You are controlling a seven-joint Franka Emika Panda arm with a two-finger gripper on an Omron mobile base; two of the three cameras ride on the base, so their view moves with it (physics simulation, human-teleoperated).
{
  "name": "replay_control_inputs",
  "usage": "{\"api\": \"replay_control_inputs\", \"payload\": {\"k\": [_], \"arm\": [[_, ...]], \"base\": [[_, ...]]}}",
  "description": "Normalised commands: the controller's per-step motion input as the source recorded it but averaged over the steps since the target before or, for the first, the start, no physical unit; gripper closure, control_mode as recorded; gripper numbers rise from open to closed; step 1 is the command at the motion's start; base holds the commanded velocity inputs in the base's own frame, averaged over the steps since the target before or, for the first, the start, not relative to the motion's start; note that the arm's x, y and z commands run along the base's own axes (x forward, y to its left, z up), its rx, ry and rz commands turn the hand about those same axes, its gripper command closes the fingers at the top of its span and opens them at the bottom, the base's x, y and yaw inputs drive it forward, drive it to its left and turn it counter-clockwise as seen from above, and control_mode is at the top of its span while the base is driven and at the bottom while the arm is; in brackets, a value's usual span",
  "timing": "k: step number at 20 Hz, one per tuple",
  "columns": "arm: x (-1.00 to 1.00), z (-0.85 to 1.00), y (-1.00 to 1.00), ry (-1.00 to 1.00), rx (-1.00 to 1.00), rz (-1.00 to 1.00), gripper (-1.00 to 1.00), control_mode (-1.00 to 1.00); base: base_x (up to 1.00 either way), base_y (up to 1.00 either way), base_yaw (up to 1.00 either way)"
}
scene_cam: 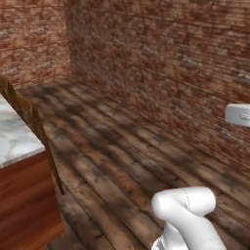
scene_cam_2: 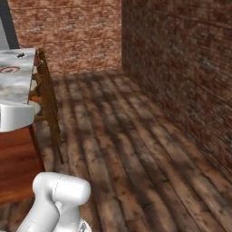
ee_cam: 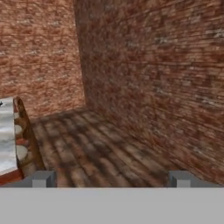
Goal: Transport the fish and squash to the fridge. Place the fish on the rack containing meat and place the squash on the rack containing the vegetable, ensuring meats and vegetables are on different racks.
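Observation:
In the hand view my gripper (ee_cam: pixel 112 179) is open. Its two grey fingertips (ee_cam: pixel 43 178) stand wide apart with nothing between them, and it points at a corner of brick walls over a bare plank floor. The hand's white housing (scene_cam: pixel 239 114) juts in at the right edge of the left base view and at the left edge of the right base view (scene_cam_2: pixel 16 115). The fish, the squash and the fridge are out of view. A small dark speck (scene_cam_2: pixel 20 55) and a round reddish-rimmed thing (scene_cam_2: pixel 9 69) lie on the counter, too small to identify.
A marble-topped counter (scene_cam: pixel 14 139) with a red-brown wooden side stands at the left, also seen as the counter (scene_cam_2: pixel 18 81). Wooden chair backs (scene_cam_2: pixel 47 90) line its edge. Brick walls (scene_cam: pixel 161 63) close the far side and the right, with dark plank floor (scene_cam: pixel 122 156) between.

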Motion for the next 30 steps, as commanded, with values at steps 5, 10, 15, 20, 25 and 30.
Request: {"api": "replay_control_inputs", "payload": {"k": [5, 10, 15, 20, 25, 30], "arm": [[0.0, 0.0, 0.0, 0.0, 0.0, 0.0, -1.0, 1.0], [0.0, 0.0, 0.0, 0.0, 0.0, 0.0, -1.0, 1.0], [0.0, 0.0, 0.0, 0.0, 0.0, 0.0, -1.0, 1.0], [0.0, 0.0, 0.0, 0.0, 0.0, 0.0, -1.0, 1.0], [0.0, 0.0, 0.0, 0.0, 0.0, 0.0, -1.0, 1.0], [0.0, 0.0, 0.0, 0.0, 0.0, 0.0, -1.0, 1.0]], "base": [[0.77, -0.98, 0.39], [0.82, -1.0, 0.35], [0.94, -1.0, 0.35], [1.0, -0.81, 0.43], [1.0, -0.65, 0.51], [1.0, -0.56, 0.58]]}}
